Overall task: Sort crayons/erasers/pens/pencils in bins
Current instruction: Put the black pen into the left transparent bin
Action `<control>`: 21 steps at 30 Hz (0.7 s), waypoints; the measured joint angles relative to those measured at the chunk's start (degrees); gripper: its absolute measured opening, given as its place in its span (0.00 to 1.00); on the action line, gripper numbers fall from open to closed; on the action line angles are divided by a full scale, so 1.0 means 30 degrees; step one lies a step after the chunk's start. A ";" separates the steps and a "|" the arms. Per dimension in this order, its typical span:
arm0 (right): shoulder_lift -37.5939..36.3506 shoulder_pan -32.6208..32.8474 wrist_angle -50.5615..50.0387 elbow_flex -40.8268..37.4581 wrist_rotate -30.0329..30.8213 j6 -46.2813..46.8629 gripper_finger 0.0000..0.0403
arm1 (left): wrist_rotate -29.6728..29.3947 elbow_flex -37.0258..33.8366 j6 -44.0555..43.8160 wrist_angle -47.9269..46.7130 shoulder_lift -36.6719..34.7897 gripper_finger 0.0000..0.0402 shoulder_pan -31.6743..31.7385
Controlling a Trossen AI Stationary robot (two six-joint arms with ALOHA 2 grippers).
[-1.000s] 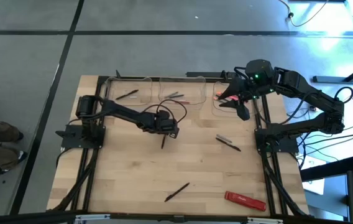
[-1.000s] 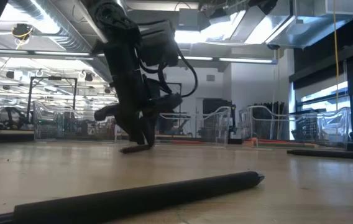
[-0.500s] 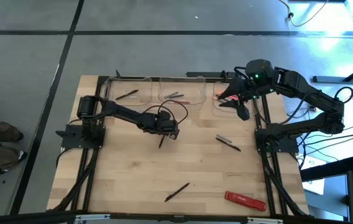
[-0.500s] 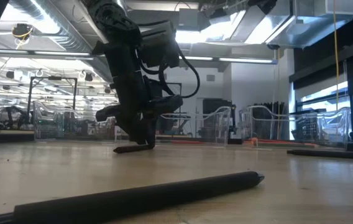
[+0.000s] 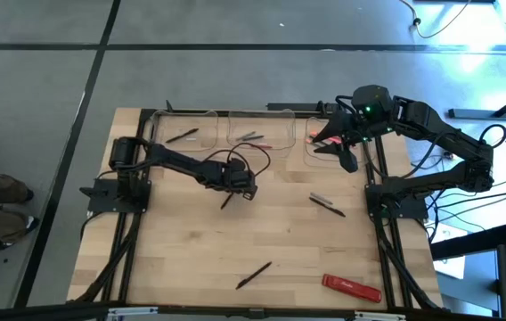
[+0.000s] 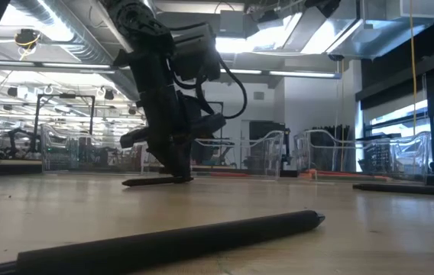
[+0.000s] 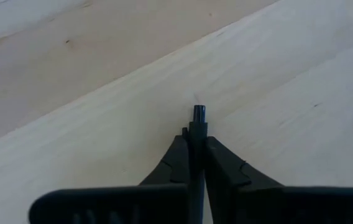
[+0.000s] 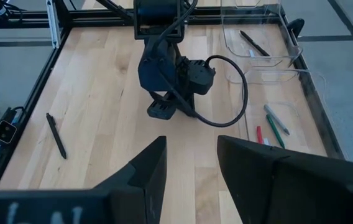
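My left gripper (image 5: 233, 189) is at the middle of the table, shut on a thin black pen (image 5: 226, 201); it also shows in the low view (image 6: 175, 174). The pen (image 6: 152, 182) lies nearly level, close over the wood. My right gripper (image 5: 339, 152) is open and empty over the right clear bin (image 5: 322, 153), which holds a red thing. The left bin (image 5: 182, 134) holds one black pen. The middle bin (image 5: 257, 134) holds several thin coloured sticks. Three more pens (image 5: 327, 204) (image 5: 253, 275) lie loose on the table. My left gripper pinches the pen's shaft (image 7: 197, 134) between its two fingers (image 7: 175, 163), which come from above and slant down. The pen's free end (image 7: 199, 112) sticks out past the fingertips. The pen sits nearly level; whether it touches the table, I cannot tell.
A flat red bar (image 5: 353, 287) lies near the table's front right corner. Black frame rails run along the left (image 5: 128, 259) and right (image 5: 387, 259) edges. One loose pen fills the low view's foreground (image 6: 171, 241). In the right wrist view, the left arm (image 8: 170, 74) stands ahead of the open fingers.
My left gripper has turned at the wrist while staying in place. The pen in it has swung about: its free end, which pointed toward the near edge, now points toward the near left. In the low view it now stretches out long to the left.
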 joint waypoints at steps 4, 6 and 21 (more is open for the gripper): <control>0.0000 0.0000 0.0000 0.0003 0.0000 0.0000 0.36 | 0.0801 -0.0106 0.0224 -0.0367 -0.0986 0.03 -0.0025; 0.0000 0.0000 0.0000 -0.0001 0.0000 0.0000 0.36 | 0.0952 -0.0106 0.0466 -0.0369 -0.1707 0.03 -0.0036; 0.0000 -0.0001 0.0007 -0.0001 0.0015 -0.0058 0.36 | -0.2167 -0.0055 0.4500 -0.5030 -1.0916 0.01 0.2702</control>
